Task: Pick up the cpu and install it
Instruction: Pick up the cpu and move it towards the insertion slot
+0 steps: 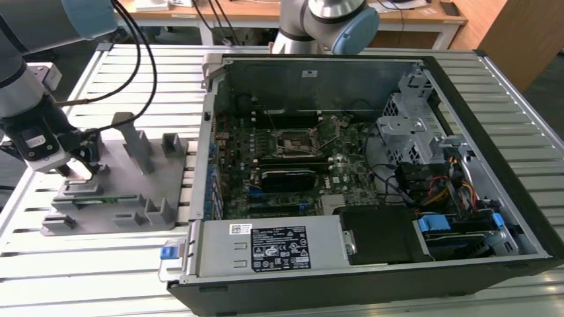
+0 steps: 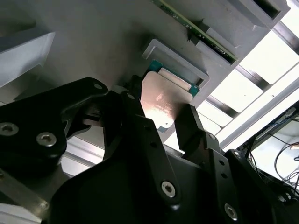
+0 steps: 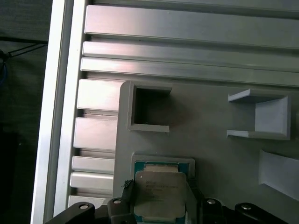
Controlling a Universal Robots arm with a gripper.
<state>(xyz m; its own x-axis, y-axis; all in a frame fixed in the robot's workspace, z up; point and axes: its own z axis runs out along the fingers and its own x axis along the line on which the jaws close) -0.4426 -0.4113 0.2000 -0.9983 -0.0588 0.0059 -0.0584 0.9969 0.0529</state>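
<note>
Black two-fingered gripper is pinching the silvery square metal-topped cpu by its edges;
such a thin hold is risking a tilt or slip above the grey plastic fixture.

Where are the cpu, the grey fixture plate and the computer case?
cpu [image 3: 159, 193]: first wrist view, centre of metal top.
grey fixture plate [image 1: 115, 181]: exterior view, bare base.
computer case [image 1: 352, 290]: exterior view, black outer wall.

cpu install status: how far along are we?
Done: the gripper is at the grey fixture on the exterior view's left. In hand: in both wrist views it looks closed on two sides of the cpu, over its pocket; I cannot tell whether the chip has lifted clear. Left: the motherboard socket shows no chip, so the install is not done.
</note>
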